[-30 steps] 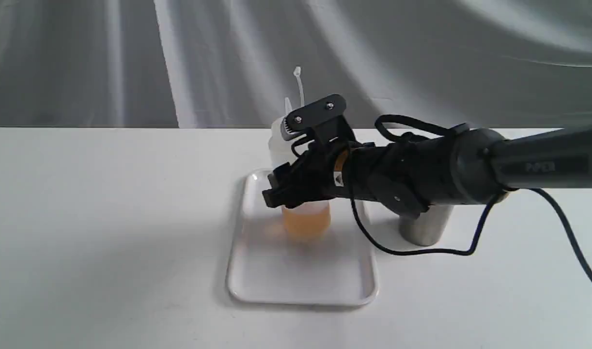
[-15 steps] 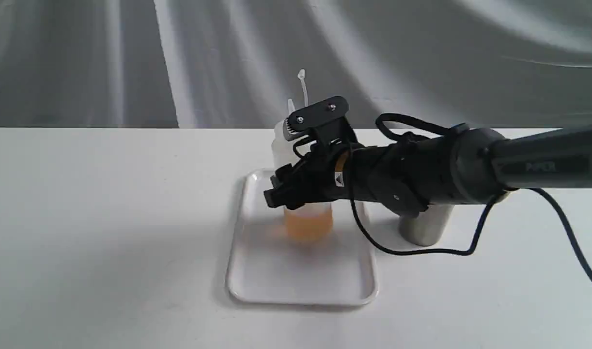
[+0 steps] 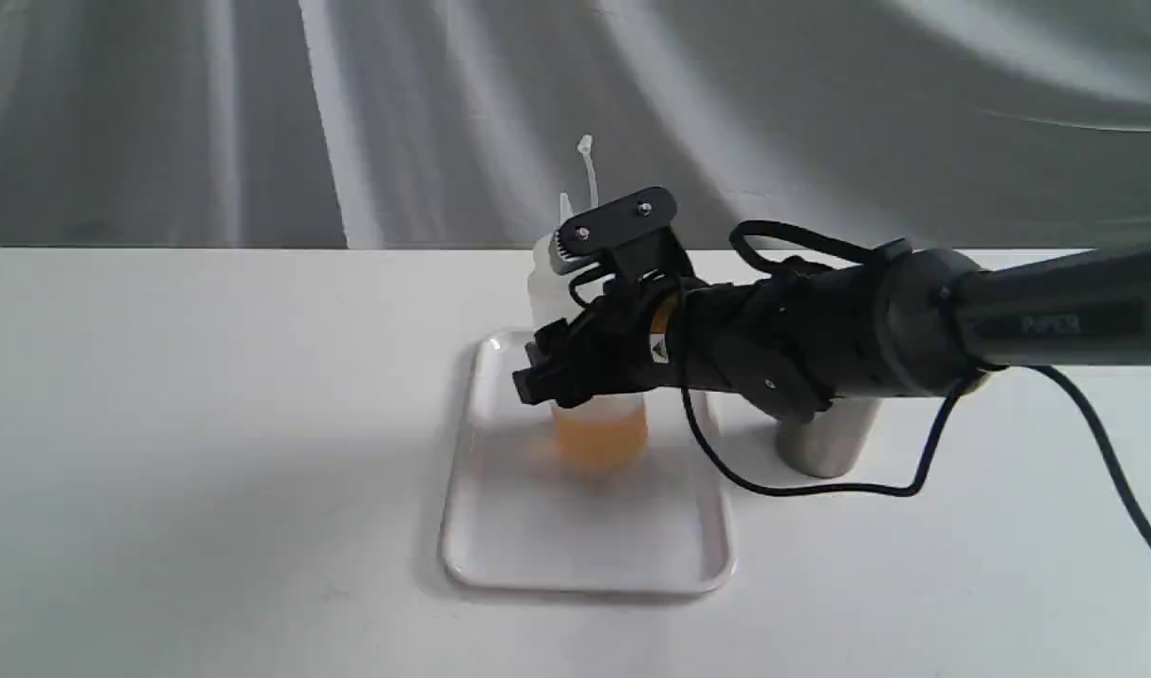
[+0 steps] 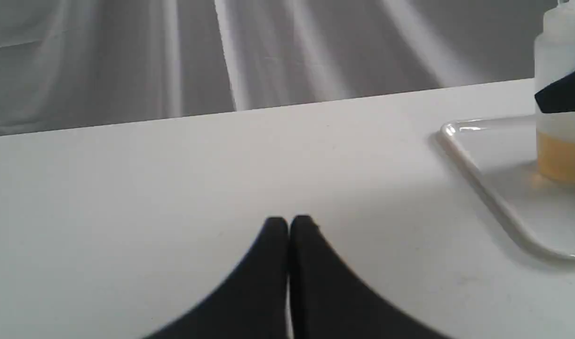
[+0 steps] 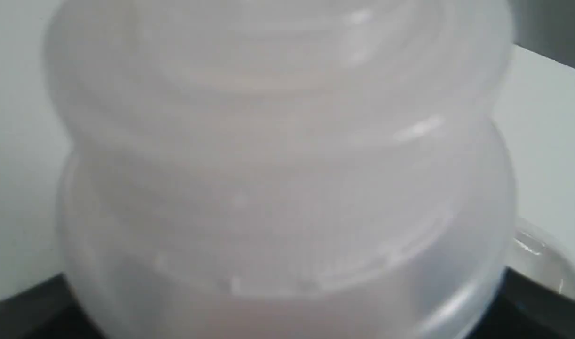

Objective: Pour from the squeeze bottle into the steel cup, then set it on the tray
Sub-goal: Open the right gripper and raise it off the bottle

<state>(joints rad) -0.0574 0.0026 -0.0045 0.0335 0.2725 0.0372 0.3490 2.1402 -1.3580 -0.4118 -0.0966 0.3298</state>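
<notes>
The squeeze bottle [image 3: 599, 433] stands upright on the white tray [image 3: 585, 582], with amber liquid at its bottom and its cap strap pointing up. My right gripper [image 3: 561, 365] reaches in from the right and is shut on the bottle's middle. In the right wrist view the bottle [image 5: 287, 188] fills the frame, with black fingers [image 5: 24, 313] at its sides. The steel cup [image 3: 825, 444] stands on the table right of the tray, mostly hidden behind the right arm. My left gripper [image 4: 289, 225] is shut and empty, well above the bare table left of the tray [image 4: 480, 184] and the bottle [image 4: 561, 150].
A black cable [image 3: 820, 488] hangs in a loop from the right arm, in front of the cup. A grey cloth backdrop [image 3: 255, 122] closes off the far edge of the white table [image 3: 208, 424].
The bottle has shifted slightly to the right on the tray, with the right gripper still around it. Over the last half second nothing visibly moved.
</notes>
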